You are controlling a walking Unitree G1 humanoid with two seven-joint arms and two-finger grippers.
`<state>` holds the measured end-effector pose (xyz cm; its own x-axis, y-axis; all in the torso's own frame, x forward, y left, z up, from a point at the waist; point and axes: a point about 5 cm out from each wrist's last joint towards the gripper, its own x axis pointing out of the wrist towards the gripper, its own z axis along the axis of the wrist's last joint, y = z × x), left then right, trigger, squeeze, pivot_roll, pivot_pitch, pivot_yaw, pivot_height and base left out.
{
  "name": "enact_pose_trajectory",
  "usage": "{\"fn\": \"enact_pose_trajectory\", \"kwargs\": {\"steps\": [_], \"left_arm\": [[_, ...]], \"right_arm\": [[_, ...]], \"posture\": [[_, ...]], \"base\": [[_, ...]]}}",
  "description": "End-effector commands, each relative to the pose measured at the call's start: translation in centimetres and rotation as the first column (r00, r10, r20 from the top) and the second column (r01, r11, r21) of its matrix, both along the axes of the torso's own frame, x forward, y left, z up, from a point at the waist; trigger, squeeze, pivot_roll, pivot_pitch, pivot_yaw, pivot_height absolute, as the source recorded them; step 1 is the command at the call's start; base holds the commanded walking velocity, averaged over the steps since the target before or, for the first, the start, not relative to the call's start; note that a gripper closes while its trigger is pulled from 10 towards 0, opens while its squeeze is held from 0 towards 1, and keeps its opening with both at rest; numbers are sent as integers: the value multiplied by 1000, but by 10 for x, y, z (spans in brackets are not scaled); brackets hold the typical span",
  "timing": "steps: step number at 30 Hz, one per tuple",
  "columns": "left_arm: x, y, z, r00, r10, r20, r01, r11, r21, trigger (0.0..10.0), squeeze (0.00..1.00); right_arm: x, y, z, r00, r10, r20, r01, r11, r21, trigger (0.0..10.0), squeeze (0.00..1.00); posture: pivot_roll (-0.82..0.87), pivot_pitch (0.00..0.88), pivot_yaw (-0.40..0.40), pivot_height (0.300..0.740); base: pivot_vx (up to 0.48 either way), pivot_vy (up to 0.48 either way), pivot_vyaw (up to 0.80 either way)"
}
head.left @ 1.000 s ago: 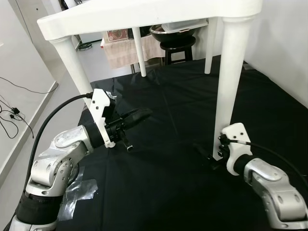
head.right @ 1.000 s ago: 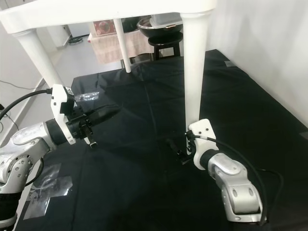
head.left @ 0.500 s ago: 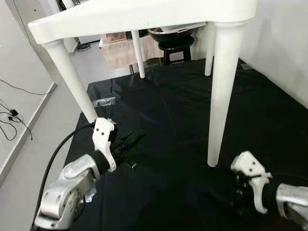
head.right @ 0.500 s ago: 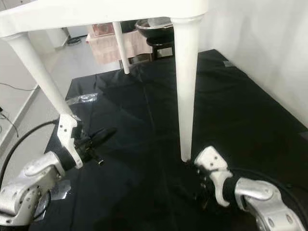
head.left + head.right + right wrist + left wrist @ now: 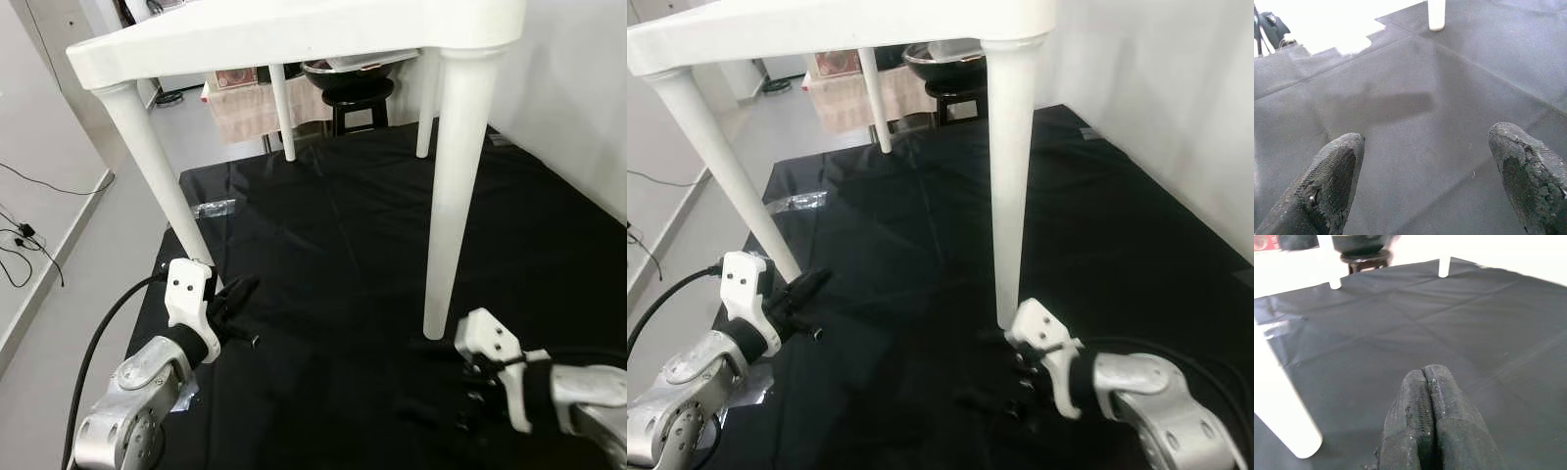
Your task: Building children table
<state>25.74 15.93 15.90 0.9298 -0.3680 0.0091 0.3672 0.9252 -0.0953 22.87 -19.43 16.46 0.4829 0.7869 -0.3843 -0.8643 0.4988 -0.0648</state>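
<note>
The left claw [image 5: 238, 291] is pressed together, low beside the near left leg [image 5: 157, 176] of the white table [image 5: 294, 29]. The table stands on a black mat [image 5: 333, 225]. The right claw [image 5: 1004, 377], spread wide and holding nothing, sits near the front leg [image 5: 1009, 176]. A bump there could tip the table.

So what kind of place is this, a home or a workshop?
Probably a room in a home, set up for assembly work. A white plastic table stands on a black sheet spread over a raised table top, a black stool with a bowl on it is behind, and cables run along the wall.
</note>
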Motion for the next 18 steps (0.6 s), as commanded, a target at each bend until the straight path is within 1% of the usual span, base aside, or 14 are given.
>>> {"fn": "enact_pose_trajectory", "kwargs": {"steps": [1, 3, 4, 6, 12, 15, 16, 17, 18], "left_arm": [[-2, 0, -3, 1000, 19, -6, -19, 1000, 9, 10000, 0], [-5, -3, -7, 999, 29, -18, -29, 1000, 6, 10000, 0], [-5, -3, -7, 999, 29, -18, -29, 1000, 6, 10000, 0], [-7, -4, -8, 999, 35, -22, -35, 999, 3, 10000, 0], [-8, -6, -9, 998, 56, -19, -56, 998, -3, 10000, 0], [-8, -6, -9, 998, 60, -18, -60, 998, -4, 10000, 0], [-8, -6, -9, 998, 60, -18, -60, 998, -4, 10000, 0], [-7, -5, -9, 998, 62, -17, -62, 998, -3, 10000, 0], [-7, -5, -9, 998, 62, -17, -62, 998, -3, 10000, 0]], "right_arm": [[4, 7, -1, 1000, 13, 17, -13, 1000, 25, 10000, 0], [11, 15, 0, 999, 13, 30, -15, 997, 76, 10000, 0], [11, 15, 0, 999, 13, 30, -15, 997, 76, 10000, 0], [15, 20, 1, 999, 21, 34, -25, 994, 110, 10000, 0], [23, 27, 0, 999, 10, 52, -17, 990, 140, 10000, 0], [40, 29, 1, 989, -111, 97, 93, 980, 176, 10000, 0], [40, 29, 1, 989, -111, 97, 93, 980, 176, 10000, 0], [45, 31, 2, 982, -155, 106, 132, 972, 196, 10000, 0], [45, 31, 2, 982, -155, 106, 132, 972, 196, 10000, 0]], "posture": [[-133, 27, 97, 740], [-131, 26, 94, 740], [-131, 26, 94, 740], [-128, 25, 87, 740], [-128, 24, 78, 740], [-128, 21, 77, 740], [-128, 21, 77, 740], [-129, 20, 76, 740], [-129, 20, 76, 740]], "base": [[-274, 0, 0], [-294, 0, 0], [-296, 0, 0], [-264, 0, 0], [-266, 0, 0], [-264, 0, 0], [-266, 0, 0], [-270, 0, 0], [-270, 0, 0]]}}
